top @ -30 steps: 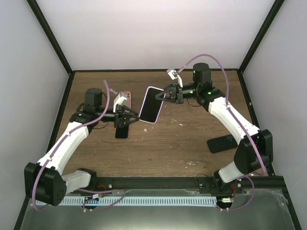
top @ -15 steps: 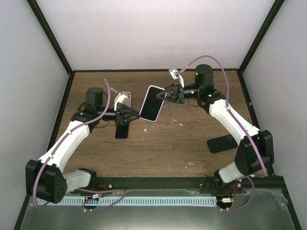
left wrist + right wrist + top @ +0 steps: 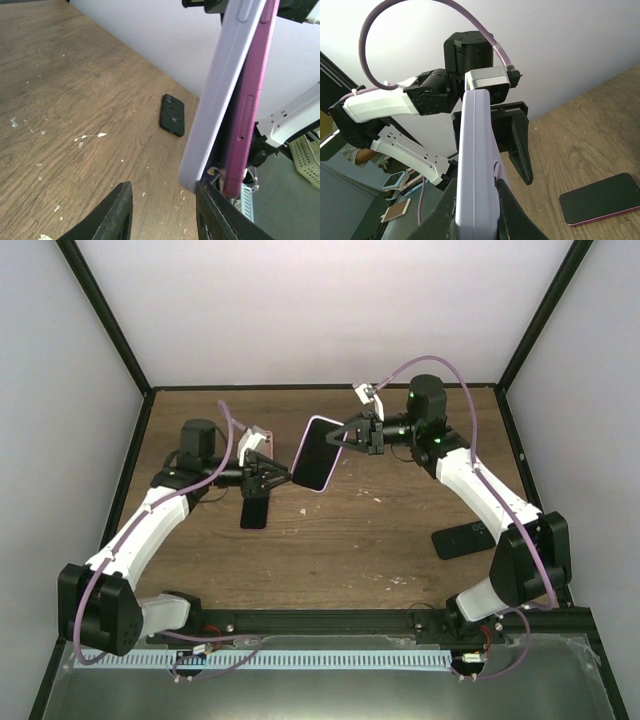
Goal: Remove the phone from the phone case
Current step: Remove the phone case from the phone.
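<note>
The lilac phone case (image 3: 314,456) hangs tilted above the table's middle, my right gripper (image 3: 343,437) shut on its upper right edge. In the right wrist view both fingers of that gripper (image 3: 477,184) clamp the case (image 3: 476,150). The left wrist view shows the case (image 3: 225,95) and the magenta phone (image 3: 252,100) parted at the lower end, with a gap between them. My left gripper (image 3: 162,192) is open at that lower corner; its right finger (image 3: 215,215) touches the case's corner at the gap. From above, the left gripper (image 3: 283,477) meets the case's lower left edge.
A dark phone (image 3: 254,511) lies flat under the left wrist, and a pink one (image 3: 262,437) is partly hidden behind it. A black case (image 3: 462,538) lies at the right, also visible as the black case (image 3: 172,115) in the left wrist view.
My left gripper has moved slightly at the case's lower corner, and its jaws have narrowed a little. The right gripper and case have shifted slightly.
</note>
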You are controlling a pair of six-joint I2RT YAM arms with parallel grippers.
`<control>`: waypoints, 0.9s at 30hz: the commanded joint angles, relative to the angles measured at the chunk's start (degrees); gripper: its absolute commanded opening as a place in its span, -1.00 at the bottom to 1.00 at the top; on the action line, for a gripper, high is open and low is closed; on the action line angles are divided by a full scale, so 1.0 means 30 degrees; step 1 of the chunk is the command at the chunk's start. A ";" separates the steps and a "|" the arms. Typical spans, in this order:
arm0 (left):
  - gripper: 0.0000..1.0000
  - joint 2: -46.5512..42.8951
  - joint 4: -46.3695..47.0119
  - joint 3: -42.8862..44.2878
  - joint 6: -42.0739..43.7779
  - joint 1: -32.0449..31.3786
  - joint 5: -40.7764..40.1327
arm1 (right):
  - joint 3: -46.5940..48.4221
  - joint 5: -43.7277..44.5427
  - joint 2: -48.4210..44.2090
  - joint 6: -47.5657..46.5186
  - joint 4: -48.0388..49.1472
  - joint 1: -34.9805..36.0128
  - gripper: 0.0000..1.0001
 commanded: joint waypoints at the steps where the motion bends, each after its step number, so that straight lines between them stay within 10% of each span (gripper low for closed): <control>1: -0.25 -0.0266 0.0069 -0.0250 0.0067 0.0296 -0.1360 | 0.1244 -0.3789 -0.1483 0.0530 -0.0354 0.0633 -0.99; 27: -0.49 0.0454 0.2373 0.2463 -0.2941 -0.1873 0.2159 | 0.1630 -0.3594 0.0677 -0.7488 -0.7522 0.4183 -0.99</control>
